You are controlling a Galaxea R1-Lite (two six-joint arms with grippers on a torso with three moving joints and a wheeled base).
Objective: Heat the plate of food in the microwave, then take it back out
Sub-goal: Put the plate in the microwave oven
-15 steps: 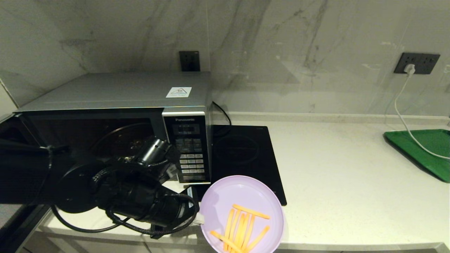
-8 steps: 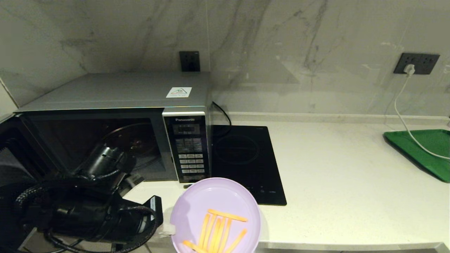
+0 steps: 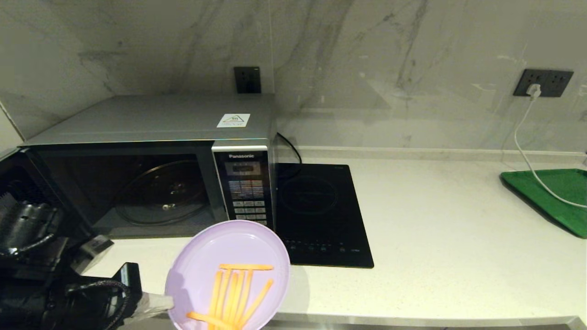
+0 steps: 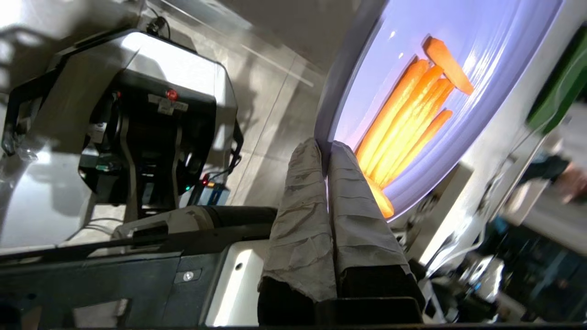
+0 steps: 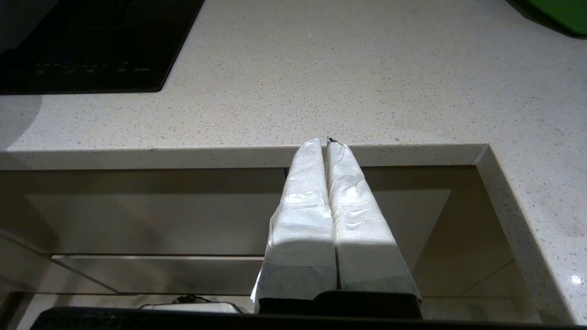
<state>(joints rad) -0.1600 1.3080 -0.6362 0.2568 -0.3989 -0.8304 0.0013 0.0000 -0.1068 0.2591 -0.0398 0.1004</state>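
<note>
The pale lilac plate of food (image 3: 215,256) with orange fry sticks (image 3: 234,291) hangs in the air over the counter's front edge, in front of the microwave. My left gripper (image 3: 161,302) is shut on the plate's left rim; in the left wrist view the wrapped fingers (image 4: 305,183) pinch the rim of the plate (image 4: 481,101). The silver Panasonic microwave (image 3: 151,123) stands at the back left with its door swung open to the far left and the glass turntable (image 3: 160,192) bare. My right gripper (image 5: 326,142) is shut and empty below the counter edge.
A black induction hob (image 3: 321,215) lies right of the microwave. A green tray (image 3: 550,197) sits at the far right under a white cable (image 3: 523,142) plugged into a wall socket. The microwave's open door (image 3: 13,183) is at the left edge.
My left arm has carried the plate leftward, from in front of the hob to in front of the microwave's button panel. The arm has dropped out of the cavity's view, baring the turntable.
</note>
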